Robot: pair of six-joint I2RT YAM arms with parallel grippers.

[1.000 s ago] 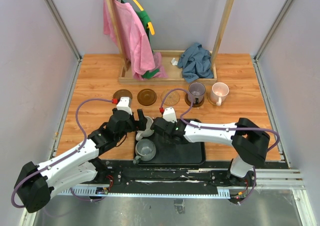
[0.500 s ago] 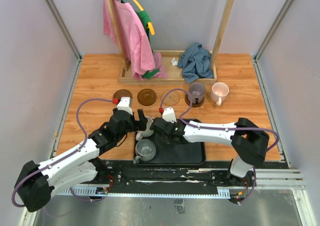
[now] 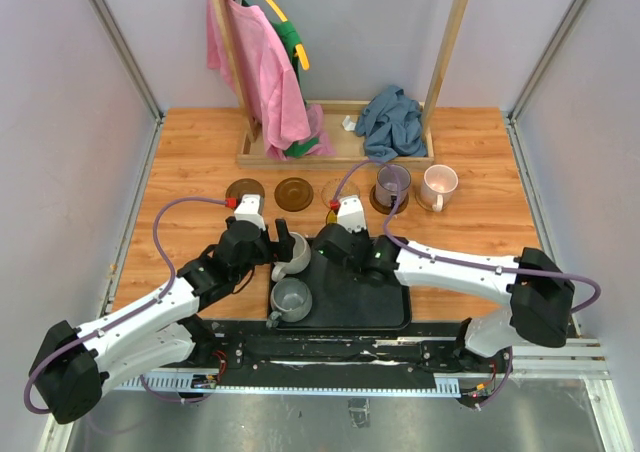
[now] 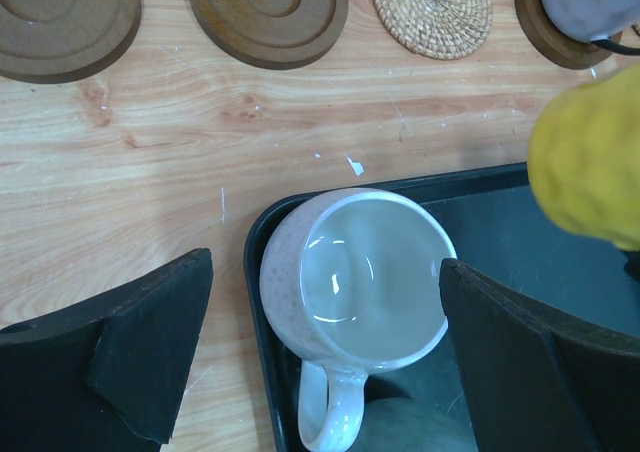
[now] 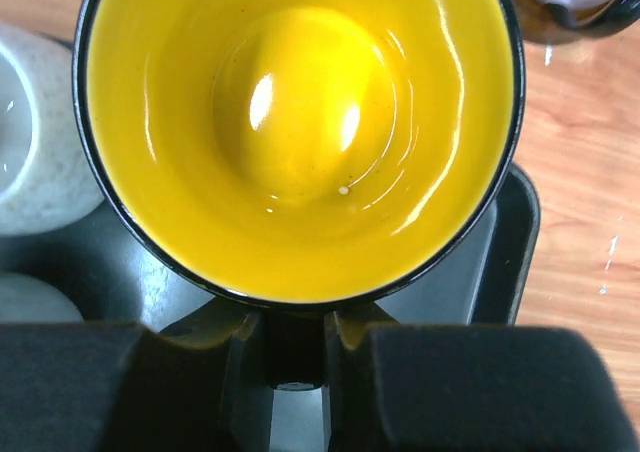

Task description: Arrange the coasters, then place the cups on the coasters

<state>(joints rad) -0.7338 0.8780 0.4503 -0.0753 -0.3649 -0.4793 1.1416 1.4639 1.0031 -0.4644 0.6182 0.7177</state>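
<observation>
1. The yellow mug (image 5: 300, 122) is hanging mouth-up in the right gripper (image 5: 295, 347), whose fingers are pinching tight on the mug's near side. It is sitting over the 12 o'clock edge of the black tray (image 5: 505, 242).
2. In the tray's 10 o'clock corner the off-white mug (image 4: 355, 272) is standing upright and empty, handle pointing to 6 o'clock.
3. The left gripper (image 4: 325, 262) is hovering wide open above that mug, one finger on each side, gripping nothing.
4. The grey mug (image 3: 291, 299) is standing in the tray just at 6 o'clock of the off-white one.
5. Beyond the tray, toward 12 o'clock, two dark brown coasters (image 4: 60, 17) (image 4: 268, 7) and a woven coaster (image 4: 432, 10) are lying bare in a row on the table (image 4: 150, 172).
6. At 3 o'clock of the woven one, the lilac mug (image 3: 392, 182) is resting on another dark coaster (image 4: 545, 37).
7. The pale pink mug (image 3: 438, 183) is standing next in line, at 3 o'clock of the lilac one.
</observation>
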